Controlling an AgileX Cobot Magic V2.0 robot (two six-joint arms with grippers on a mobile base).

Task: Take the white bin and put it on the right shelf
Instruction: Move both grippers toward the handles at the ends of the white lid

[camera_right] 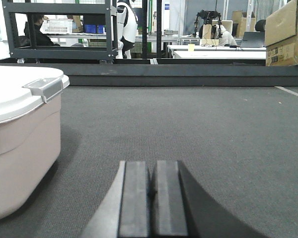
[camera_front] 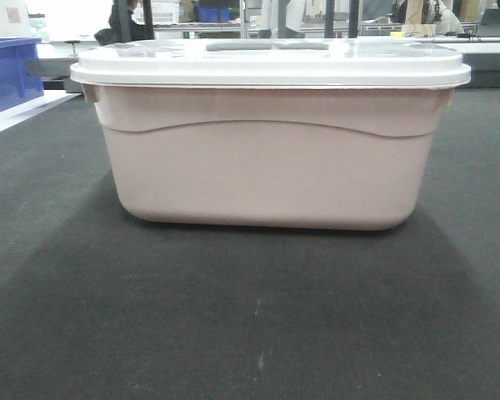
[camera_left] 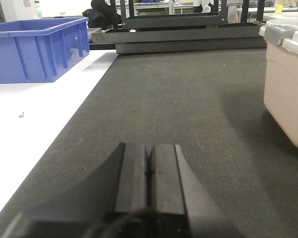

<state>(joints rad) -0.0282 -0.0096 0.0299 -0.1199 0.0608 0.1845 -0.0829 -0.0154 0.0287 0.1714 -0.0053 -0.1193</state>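
Black left claw and right claw: to lift well, both should spread, then press opposite ends of the white bin evenly under its lid rim. Each is pressed together, empty, low over the counter. The white bin stands between them, untouched, mid-counter, lid on.

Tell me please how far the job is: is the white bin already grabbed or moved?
Done: nothing yet. The white bin sits on the dark mat, lid on. In hand: nothing; the left tool and right tool are both shut and empty, on either side of the bin, not touching it. Left: grip the bin, lift it and set it on the right shelf, which I cannot make out here.
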